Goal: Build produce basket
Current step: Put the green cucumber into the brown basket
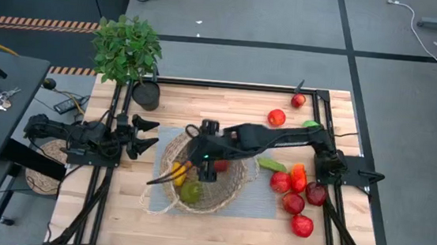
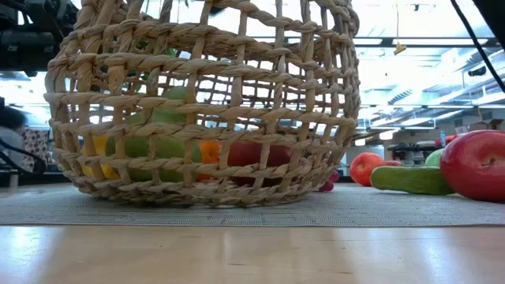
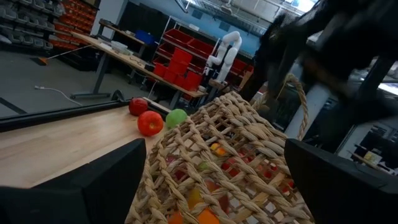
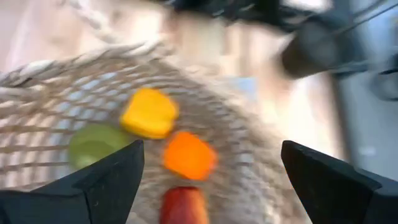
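With my right claw [image 1: 199, 162] spread apart over the basket [image 1: 232, 189] mid-frame, lifting carelessly could snag the handle [image 1: 168, 175] and tip it.

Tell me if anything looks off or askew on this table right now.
The basket seems upright: in the low view its bottom rests flat on the mat. The right gripper hovers open above it. The loose produce lies tidy beside the mat.
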You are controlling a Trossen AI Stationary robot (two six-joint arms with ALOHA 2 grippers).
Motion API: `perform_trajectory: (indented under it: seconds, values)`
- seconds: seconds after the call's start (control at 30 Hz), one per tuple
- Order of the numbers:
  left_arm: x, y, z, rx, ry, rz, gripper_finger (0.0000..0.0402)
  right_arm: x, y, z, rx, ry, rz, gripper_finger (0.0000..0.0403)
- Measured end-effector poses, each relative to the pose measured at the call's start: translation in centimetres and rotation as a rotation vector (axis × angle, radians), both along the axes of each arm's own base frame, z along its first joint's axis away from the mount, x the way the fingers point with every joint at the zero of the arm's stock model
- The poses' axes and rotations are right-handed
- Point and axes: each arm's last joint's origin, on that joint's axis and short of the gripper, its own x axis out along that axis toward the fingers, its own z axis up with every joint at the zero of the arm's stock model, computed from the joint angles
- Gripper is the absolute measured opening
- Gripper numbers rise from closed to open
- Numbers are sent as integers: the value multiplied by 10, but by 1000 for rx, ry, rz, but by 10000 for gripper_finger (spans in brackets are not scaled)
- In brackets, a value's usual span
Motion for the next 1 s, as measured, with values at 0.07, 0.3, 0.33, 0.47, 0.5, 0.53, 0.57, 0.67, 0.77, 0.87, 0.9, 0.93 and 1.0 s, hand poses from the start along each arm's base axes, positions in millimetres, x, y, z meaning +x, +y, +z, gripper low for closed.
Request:
perform_trajectory:
  seconds: [0.07,0.3,0.33,0.47,0.5,0.53,0.57,0.67,0.77,0.87,0.9,0.93,1.0]
  values:
    - [0,0,0,0,0,0,389,-14,-5,18,-70,-23,-40,380]
    - [0,0,0,0,-2,0,389,-69,-38,60,-138,-87,-244,372]
    - [0,0,0,0,-1,-1,389,-76,-42,61,-139,-88,-270,371]
    - [0,0,0,0,-2,0,389,-108,-60,60,-146,-85,-373,369]
    - [0,0,0,0,-1,0,389,-117,-65,58,-148,-90,-404,369]
    - [0,0,0,0,-1,0,389,-126,-69,56,-143,-103,-432,369]
    - [0,0,0,0,-1,0,389,-136,-74,53,-134,-110,-458,368]
    - [0,0,0,-1,-2,0,389,-162,-90,37,-93,-134,-539,368]
    - [0,0,0,-1,-2,0,389,-188,-105,15,-60,-152,-631,368]
    - [0,0,0,-1,-2,0,389,-208,-118,-8,-16,-172,-708,368]
    - [0,0,0,0,-2,0,389,-213,-121,-16,-1,-174,-727,368]
    - [0,0,0,0,-2,0,389,-218,-124,-24,16,-174,-740,368]
    - [0,0,0,0,-2,0,389,-226,-129,-37,56,-176,-758,368]
